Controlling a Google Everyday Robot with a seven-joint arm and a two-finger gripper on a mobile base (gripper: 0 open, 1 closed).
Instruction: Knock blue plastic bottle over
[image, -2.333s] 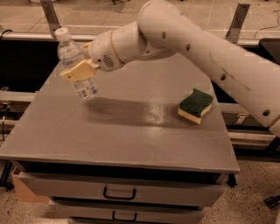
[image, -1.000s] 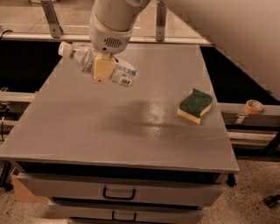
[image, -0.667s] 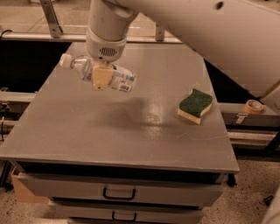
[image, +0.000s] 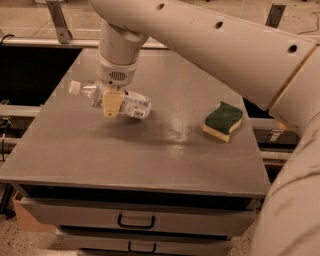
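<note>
— Blue plastic bottle (image: 132, 104), where?
— Sideways over the grey table's (image: 150, 155) far left, white cap pointing left, the gripper (image: 112, 105) opening around it. Label print unreadable. Green-and-yellow sponge (image: 223, 120) lies right.

You had a green-and-yellow sponge (image: 223, 120) lying near the grey surface's (image: 150, 160) right edge, well apart from the gripper (image: 112, 104) over its left half; two handled drawers (image: 136, 220) sat beneath.

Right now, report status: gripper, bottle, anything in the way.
Gripper opening on blue plastic bottle, over table left side. Bottle near horizontal, cap left. Sponge far right, apart.
</note>
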